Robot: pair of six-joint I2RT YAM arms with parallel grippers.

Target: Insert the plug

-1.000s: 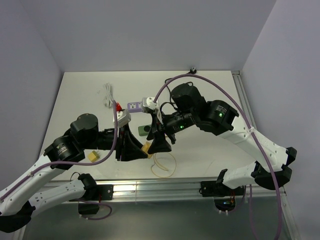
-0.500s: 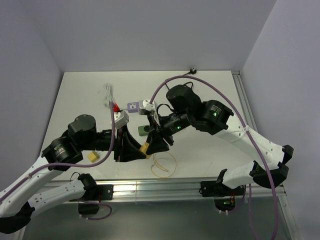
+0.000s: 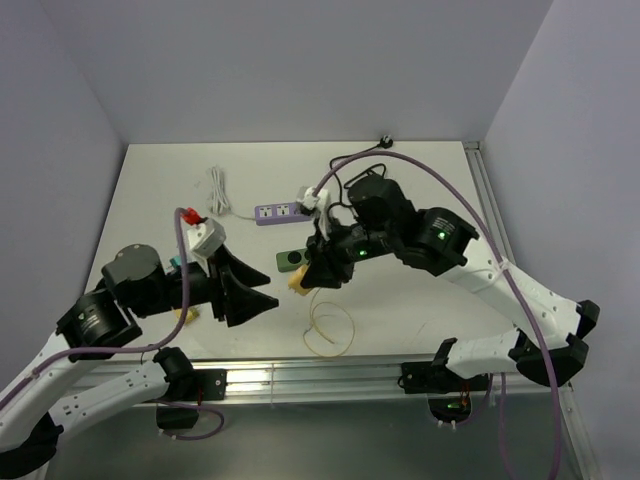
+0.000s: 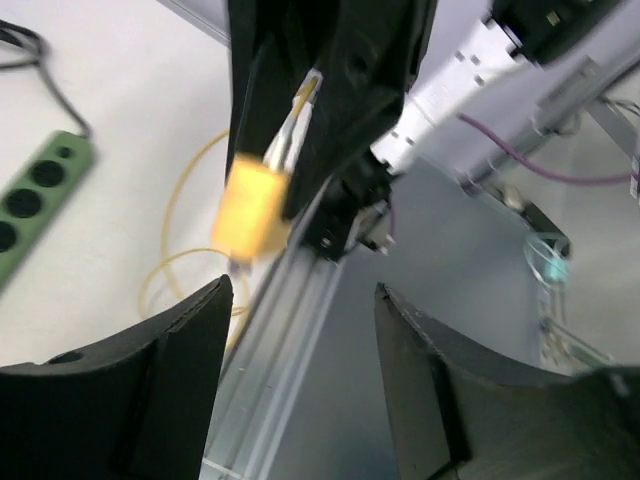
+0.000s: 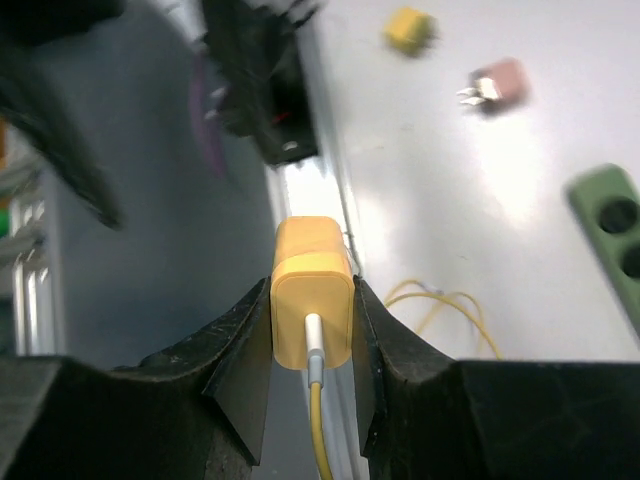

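The plug is orange-yellow, with a white connector leading into a yellow cable. The worktop is plain white. The green power strip has dark sockets. The lavender power strip trails a white cord. A small yellow adapter and a pink adapter lie loose. The left arm and right arm are black and white, with a purple hose along each. The left gripper and right gripper have black jaws.
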